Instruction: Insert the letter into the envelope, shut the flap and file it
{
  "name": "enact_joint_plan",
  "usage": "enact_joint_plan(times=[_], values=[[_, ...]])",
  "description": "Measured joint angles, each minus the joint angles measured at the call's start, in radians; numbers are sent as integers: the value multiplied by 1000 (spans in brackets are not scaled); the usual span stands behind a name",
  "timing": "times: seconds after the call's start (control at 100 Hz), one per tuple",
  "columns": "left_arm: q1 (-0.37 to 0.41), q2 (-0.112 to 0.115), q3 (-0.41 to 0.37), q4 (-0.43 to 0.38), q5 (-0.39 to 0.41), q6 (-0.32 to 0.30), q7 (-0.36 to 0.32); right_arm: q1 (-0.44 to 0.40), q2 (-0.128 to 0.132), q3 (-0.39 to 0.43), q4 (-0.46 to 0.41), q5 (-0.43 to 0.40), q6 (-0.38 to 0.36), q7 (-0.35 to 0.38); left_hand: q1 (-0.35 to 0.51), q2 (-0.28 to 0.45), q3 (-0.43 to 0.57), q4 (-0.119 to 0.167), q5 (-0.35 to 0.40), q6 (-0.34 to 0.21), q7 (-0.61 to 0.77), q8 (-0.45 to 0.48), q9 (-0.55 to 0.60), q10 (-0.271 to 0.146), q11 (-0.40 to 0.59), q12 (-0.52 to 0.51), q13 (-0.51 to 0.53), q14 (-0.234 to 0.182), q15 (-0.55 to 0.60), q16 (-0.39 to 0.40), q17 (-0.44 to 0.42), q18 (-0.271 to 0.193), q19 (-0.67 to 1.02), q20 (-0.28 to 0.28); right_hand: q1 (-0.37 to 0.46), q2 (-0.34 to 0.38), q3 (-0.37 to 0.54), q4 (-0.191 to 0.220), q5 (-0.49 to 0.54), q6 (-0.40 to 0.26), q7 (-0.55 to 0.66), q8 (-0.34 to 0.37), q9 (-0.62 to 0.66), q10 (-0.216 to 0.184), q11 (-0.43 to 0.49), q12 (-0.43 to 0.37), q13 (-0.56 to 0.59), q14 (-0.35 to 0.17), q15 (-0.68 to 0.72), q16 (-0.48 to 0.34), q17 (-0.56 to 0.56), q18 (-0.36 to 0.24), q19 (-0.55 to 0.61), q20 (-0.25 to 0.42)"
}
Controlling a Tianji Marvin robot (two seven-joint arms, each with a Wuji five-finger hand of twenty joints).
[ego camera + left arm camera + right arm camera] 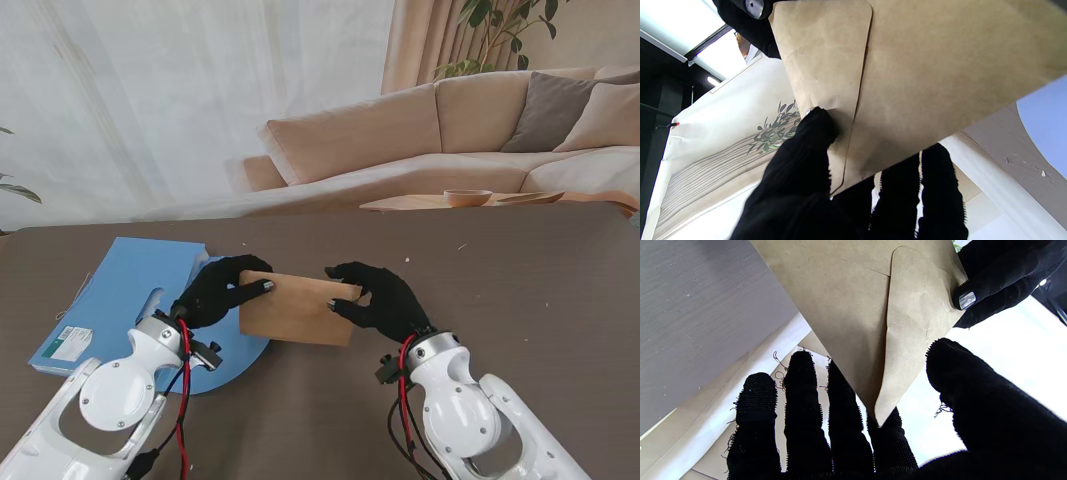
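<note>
Left hand [222,290] grasps one end and right hand [378,298] is open around the other end of the brown kraft-paper envelope [297,309], raised over the dark desk [520,290], flap folded shut.

There is one brown envelope [297,308], with one flap folded shut against its back. There are two black-gloved hands, the left hand [222,290] and the right hand [380,298], and only the left grips that single envelope, at one end, while the right is open around the other end. One blue folder [130,300] lies on the one table [520,290], and it carries one white label [72,343]. Beyond the table stands one beige sofa [400,140] with two cushions on it, one grey [560,108] and one beige [612,115]. One wooden bowl [467,197] sits on one low side table [420,203].
</note>
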Motion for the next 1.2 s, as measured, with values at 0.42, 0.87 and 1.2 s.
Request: enact_joint_plan(times=[0.42,0.87,1.2], values=[[4,-5,-14,0,-60,-1,4,-5,-19,6,19,176,4,-16,0,0,6,0,0,9,0,1,0,0,0,11,0,0,0,0,4,0,0,0,-10,-13,8,-2,85,-16,57,38,21,11,47,-17,-2,0,-1,-1,7,10,33,12],[3,-4,-3,-7,-64,21,-6,38,-35,-23,66,294,-70,-37,0,0,8,0,-1,9,0,1,0,0,0,11,0,1,0,0,5,0,0,0,221,-68,100,-70,314,-140,447,-152,330,-7,12,-17,158,19,51,-4,105,38,73,11],[10,-3,-14,-13,-71,46,-37,33,-46,-26,60,320,-61,-71,-76,0,-43,0,-48,25,-204,-146,-204,-18,-160,-215,-131,-27,-241,-98,-82,-3,-171,-41,273,-43,101,-76,314,-64,466,-1,407,41,145,83,291,47,262,61,241,77,236,35]])
